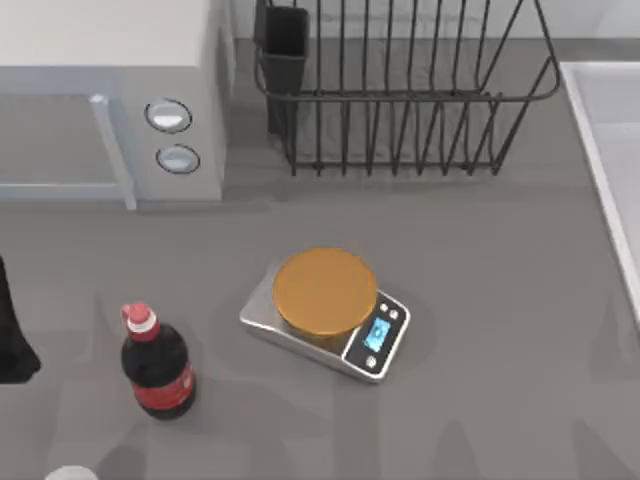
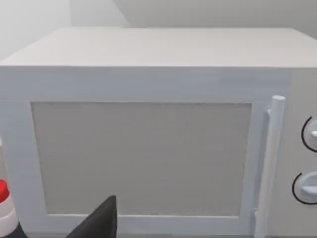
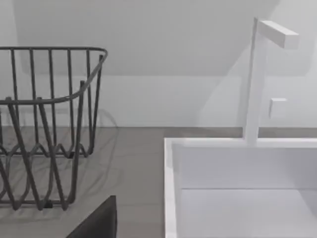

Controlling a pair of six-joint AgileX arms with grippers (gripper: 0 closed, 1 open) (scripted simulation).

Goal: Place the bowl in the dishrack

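The bowl is on the scale. The dishrack [image 1: 400, 100], a black wire rack with upright bars and a black utensil cup [image 1: 283, 40], stands at the back middle of the table, and its corner [image 3: 49, 124] appears in the right wrist view. My left arm [image 1: 12, 340] sits at the table's left edge, and a dark part of my left gripper [image 2: 99, 220] faces the microwave door [image 2: 143, 158]. A dark part of my right gripper [image 3: 99, 218] lies low between the rack and the sink.
A grey-white microwave [image 1: 110, 90] with two knobs fills the back left. A silver scale [image 1: 372, 340] carrying the orange bowl [image 1: 325, 290] sits mid-table. A cola bottle [image 1: 157, 362] stands front left. A white sink [image 1: 615, 150] with a tap [image 3: 257, 74] lines the right side.
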